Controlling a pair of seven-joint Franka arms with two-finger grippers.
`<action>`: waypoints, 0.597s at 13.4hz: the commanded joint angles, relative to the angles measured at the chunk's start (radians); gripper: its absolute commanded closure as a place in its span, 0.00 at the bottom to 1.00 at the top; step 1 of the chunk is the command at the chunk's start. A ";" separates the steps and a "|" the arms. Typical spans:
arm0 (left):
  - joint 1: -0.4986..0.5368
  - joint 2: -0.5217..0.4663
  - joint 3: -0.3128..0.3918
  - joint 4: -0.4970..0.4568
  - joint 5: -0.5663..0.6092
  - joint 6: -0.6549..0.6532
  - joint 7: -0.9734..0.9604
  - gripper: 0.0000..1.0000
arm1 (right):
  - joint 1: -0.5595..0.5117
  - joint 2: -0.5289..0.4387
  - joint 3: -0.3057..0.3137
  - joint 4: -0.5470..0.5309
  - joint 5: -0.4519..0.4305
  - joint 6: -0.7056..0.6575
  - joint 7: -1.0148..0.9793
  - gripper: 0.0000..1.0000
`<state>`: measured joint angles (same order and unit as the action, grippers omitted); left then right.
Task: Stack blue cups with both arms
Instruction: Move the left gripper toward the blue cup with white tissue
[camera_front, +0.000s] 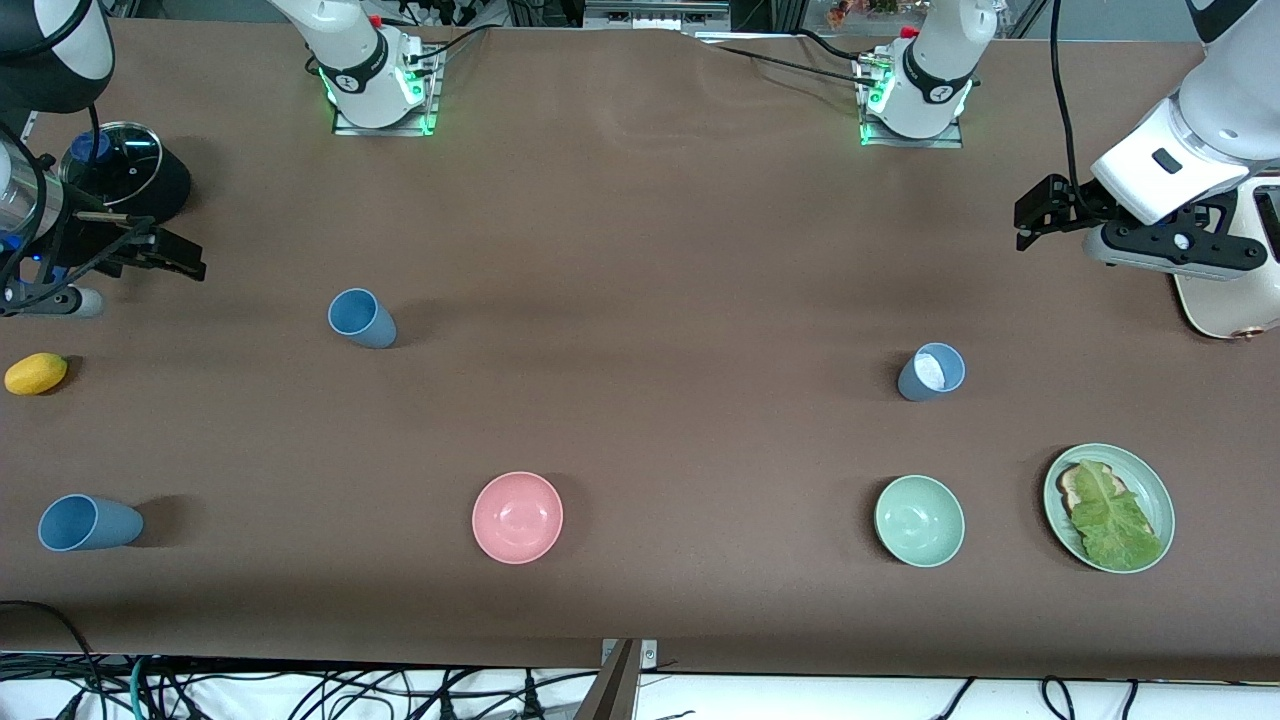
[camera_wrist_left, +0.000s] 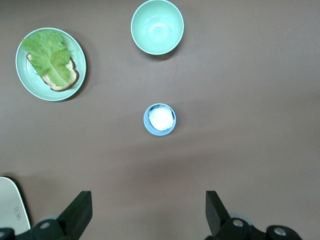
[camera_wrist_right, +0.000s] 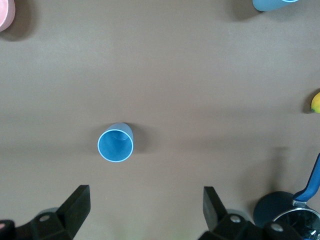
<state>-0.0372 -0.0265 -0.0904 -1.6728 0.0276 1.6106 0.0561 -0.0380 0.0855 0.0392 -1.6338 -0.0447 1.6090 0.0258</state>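
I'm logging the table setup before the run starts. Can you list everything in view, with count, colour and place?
Blue cups: 3. Medium blue and another nearer the camera, both toward the right arm's end; paler grey-blue, white inside, toward the left arm's end.
Pink bowl: 1, near the table's middle.
Pale green bowl: 1, nearer the camera than the grey-blue cup.
Green plate: 1, with bread and lettuce, beside the green bowl.
Yellow fruit: 1, at the right arm's end.
Glass pot lid: 1, at the right arm's end.
Cream appliance: 1, at the left arm's end.
Left hand: open, over bare table, waiting.
Right hand: open, over bare table, waiting.
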 joint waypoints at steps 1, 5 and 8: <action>0.003 -0.018 0.012 -0.011 -0.021 -0.008 0.024 0.00 | -0.016 -0.007 0.011 -0.003 0.006 0.002 -0.017 0.00; 0.025 -0.015 0.014 -0.021 -0.037 -0.009 -0.010 0.00 | -0.016 -0.007 0.011 -0.003 0.006 0.002 -0.017 0.00; 0.043 0.005 0.014 -0.028 -0.034 -0.008 -0.010 0.00 | -0.016 -0.007 0.011 -0.003 0.006 0.000 -0.017 0.00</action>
<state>-0.0120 -0.0254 -0.0755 -1.6860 0.0148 1.6053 0.0480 -0.0380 0.0855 0.0392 -1.6337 -0.0447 1.6090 0.0258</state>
